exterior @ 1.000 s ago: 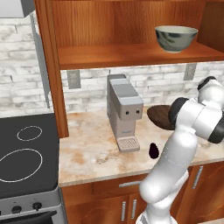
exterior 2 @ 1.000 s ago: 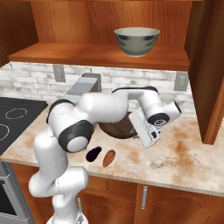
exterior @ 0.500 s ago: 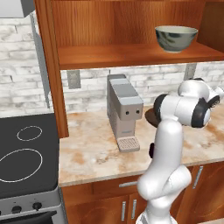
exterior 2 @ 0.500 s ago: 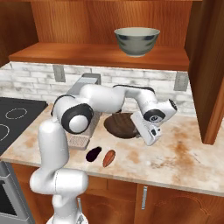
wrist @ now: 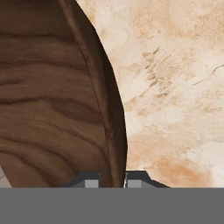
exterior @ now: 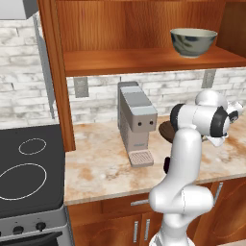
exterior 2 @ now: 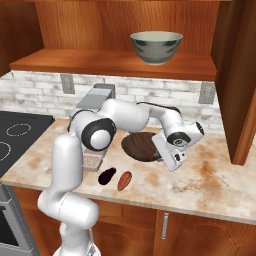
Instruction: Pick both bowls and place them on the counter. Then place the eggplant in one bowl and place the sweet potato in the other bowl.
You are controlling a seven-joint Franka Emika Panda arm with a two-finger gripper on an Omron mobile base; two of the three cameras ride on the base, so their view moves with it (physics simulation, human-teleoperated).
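The shallow dark brown wooden bowl (exterior 2: 140, 146) (exterior: 166, 130) lies low at the counter (exterior 2: 210, 185), right of the coffee machine; I cannot tell whether it rests on the stone. My gripper (exterior 2: 162, 150) is shut on its right rim, and in the hand view the rim (wrist: 111, 131) runs between the gripper's (wrist: 111, 181) two tips. Up on the wooden shelf stands the grey-green bowl (exterior 2: 156, 46) (exterior: 193, 41). The eggplant (exterior 2: 107, 176) and the sweet potato (exterior 2: 124, 180) lie side by side near the counter's front edge.
A grey coffee machine (exterior: 137, 122) stands on the counter against the brick wall. The black stovetop (exterior: 24, 173) is to the left. The shelf (exterior: 134, 60) hangs above, and a tall wooden cabinet side (exterior 2: 240, 75) closes the right end.
The arm's elbow and forearm have swung round while the hand stays at the wooden bowl's rim. The bowl has barely shifted, and the gripper has stayed shut on it.
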